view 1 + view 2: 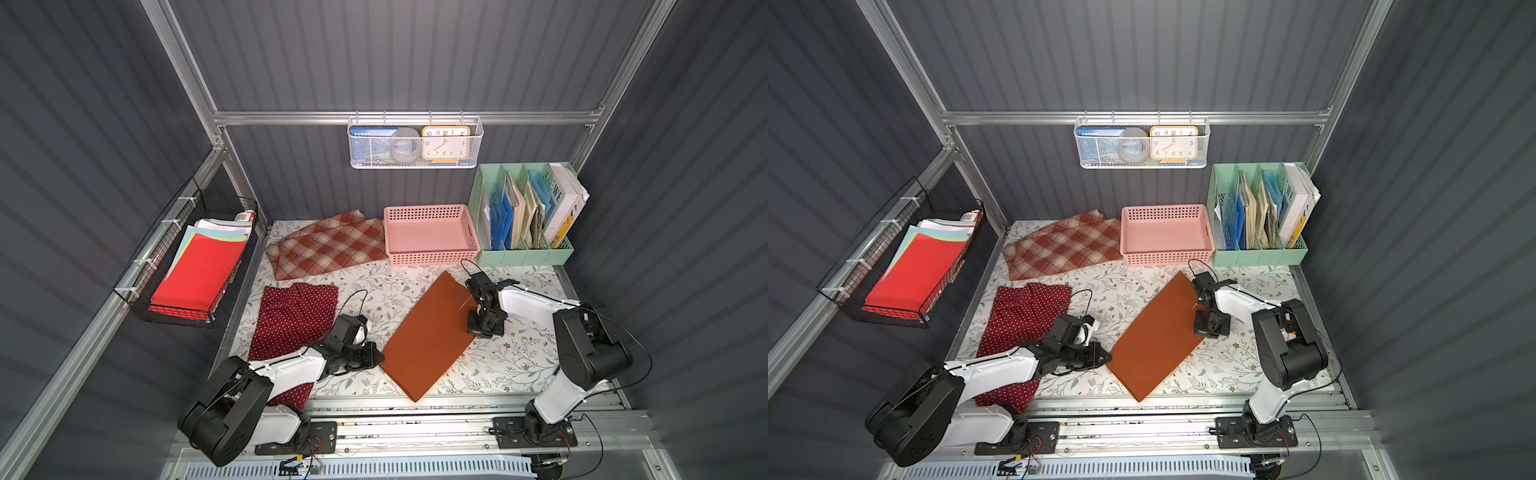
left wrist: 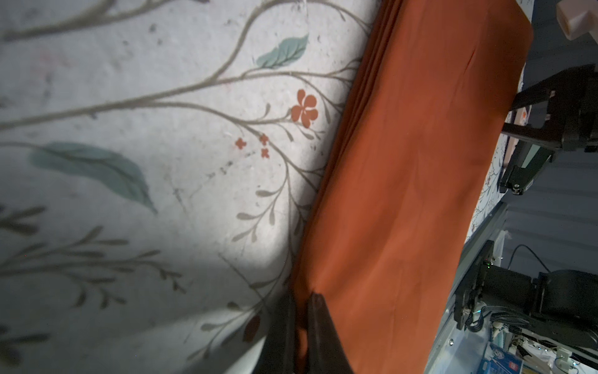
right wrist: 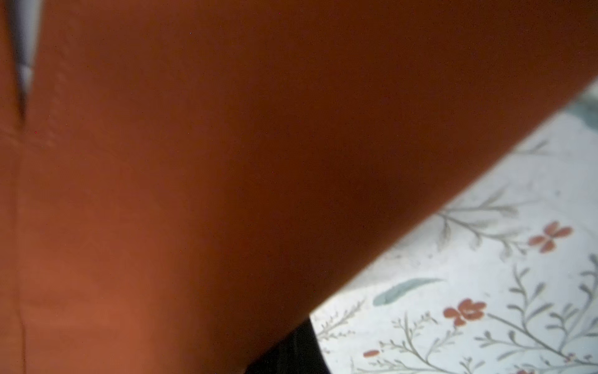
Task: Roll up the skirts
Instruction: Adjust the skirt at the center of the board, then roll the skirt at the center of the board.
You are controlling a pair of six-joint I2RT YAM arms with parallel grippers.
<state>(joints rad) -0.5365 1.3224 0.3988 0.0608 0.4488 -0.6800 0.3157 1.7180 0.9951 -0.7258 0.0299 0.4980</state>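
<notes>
Right now, the rust-orange skirt (image 1: 428,336) is being held in the middle of the flowery table (image 1: 374,299). One side edge is being pinched by the tightly closed fingers (image 2: 320,336) of the left gripper (image 1: 379,360). The other edge is being squeezed by the closed right gripper (image 1: 473,331). The dotted skirt (image 1: 291,320) is being left lying to the left, and the plaid skirt (image 1: 328,245) farther back. Numbers are being shown on the clock (image 1: 445,143), and "WE" on a book (image 1: 559,195).

You worked inside dark grey ribbed walls (image 1: 415,54) braced by an aluminium frame (image 1: 291,117). Your floral-printed table surface (image 1: 519,365) was brightly lit.
</notes>
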